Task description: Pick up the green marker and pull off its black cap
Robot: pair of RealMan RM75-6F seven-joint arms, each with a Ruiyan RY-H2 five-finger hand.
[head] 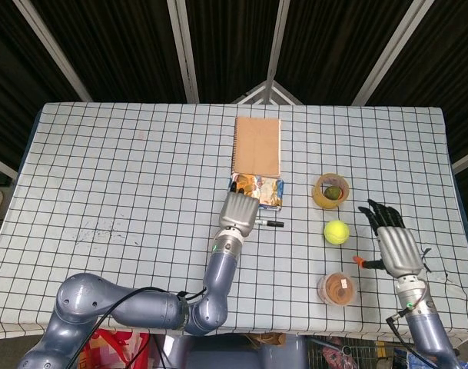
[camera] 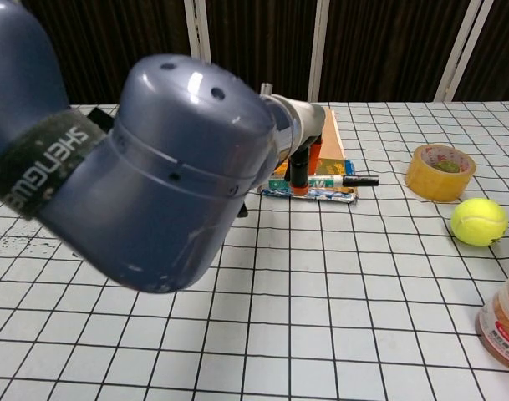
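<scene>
Slim green-and-white marker (camera: 321, 181) with black cap (camera: 362, 180) held off the checked-cloth surface (head: 126, 192), grasped by left hand (head: 239, 211), cap pointing right. Right hand (head: 393, 244) spread, holding nothing, well apart beyond yellow tennis ball (head: 336, 231). Risks: shallow fingertip hold lets marker twist or drop; reaching across may knock ball rolling.

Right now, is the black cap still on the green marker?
Yes, the black cap sits on the end of the green marker, which the left hand holds up off the table.
</scene>
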